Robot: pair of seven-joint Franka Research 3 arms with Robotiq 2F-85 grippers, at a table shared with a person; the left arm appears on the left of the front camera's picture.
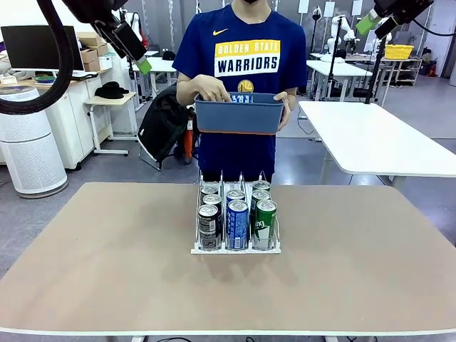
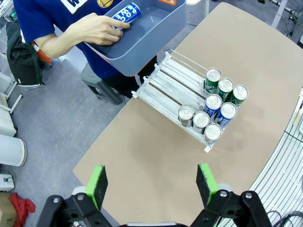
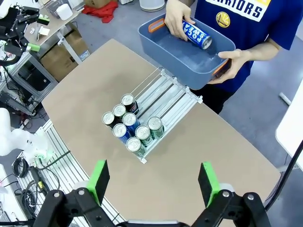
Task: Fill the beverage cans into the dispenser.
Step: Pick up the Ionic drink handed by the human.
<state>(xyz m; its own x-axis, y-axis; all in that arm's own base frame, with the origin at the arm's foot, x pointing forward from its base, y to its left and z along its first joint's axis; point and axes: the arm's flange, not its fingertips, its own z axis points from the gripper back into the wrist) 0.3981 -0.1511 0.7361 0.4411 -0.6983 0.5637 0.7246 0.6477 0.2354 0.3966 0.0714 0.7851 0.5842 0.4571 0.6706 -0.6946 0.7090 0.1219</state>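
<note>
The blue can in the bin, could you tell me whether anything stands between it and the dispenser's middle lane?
Only the bin's wall, which encloses the blue can under the person's hand. The middle lane of the dispenser is bare at its far end.

Bright, even indoor light.
Faint soft shadow at 6 o'clock of the dispenser point(image 1: 235, 248); wrist views curve at the edges.
</note>
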